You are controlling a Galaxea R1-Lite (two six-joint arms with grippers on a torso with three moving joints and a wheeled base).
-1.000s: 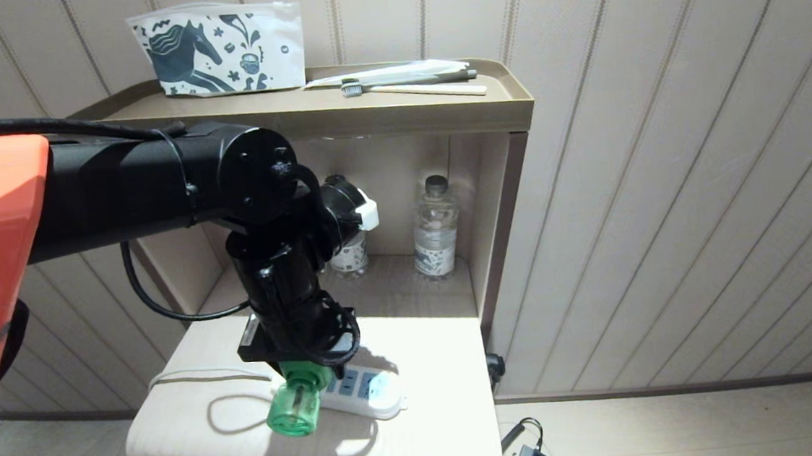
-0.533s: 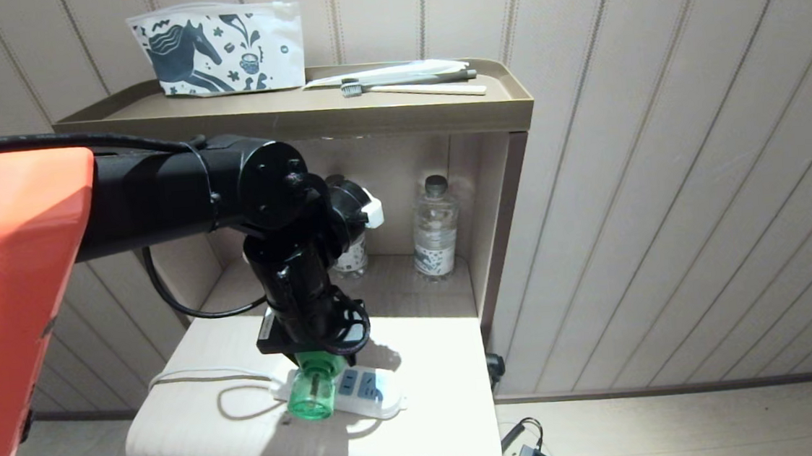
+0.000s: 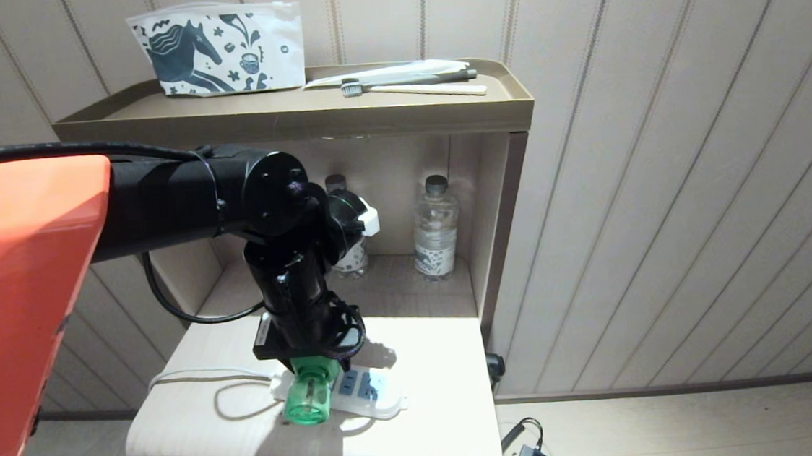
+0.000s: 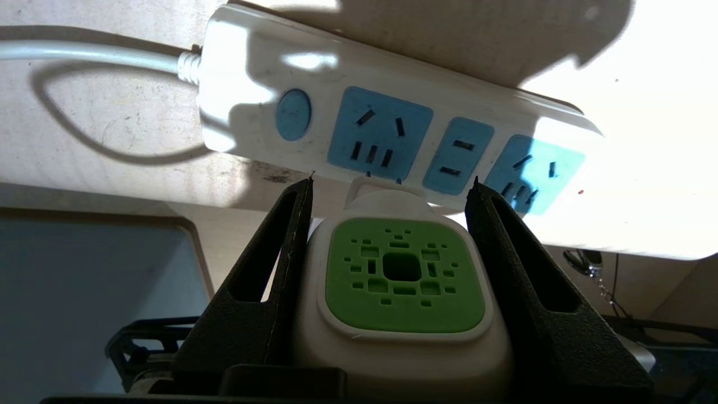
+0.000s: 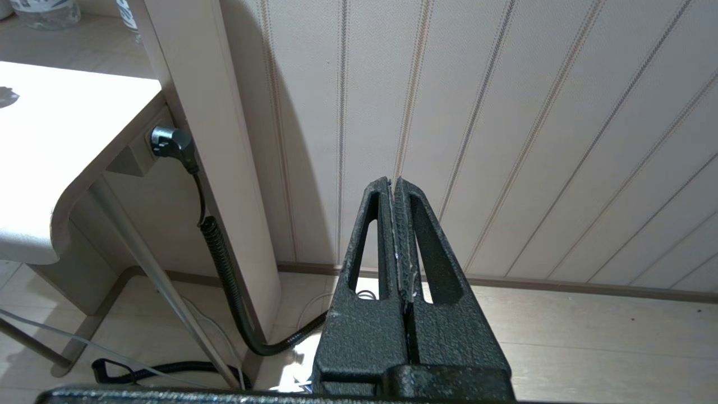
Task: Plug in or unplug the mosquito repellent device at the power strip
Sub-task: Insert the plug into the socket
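Left hand (image 3: 309, 372) pinching the device (image 3: 308, 399) — now lower and nearer the strip's (image 3: 372, 394) button end than before; strip near the surface's (image 3: 436, 428) front edge, bare room right; right hand (image 5: 397, 224) pressed together

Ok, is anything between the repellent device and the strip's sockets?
Nothing visible. The left gripper holds the mosquito repellent device just short of the power strip; all three blue socket faces show bare, and the cord runs off the button end.
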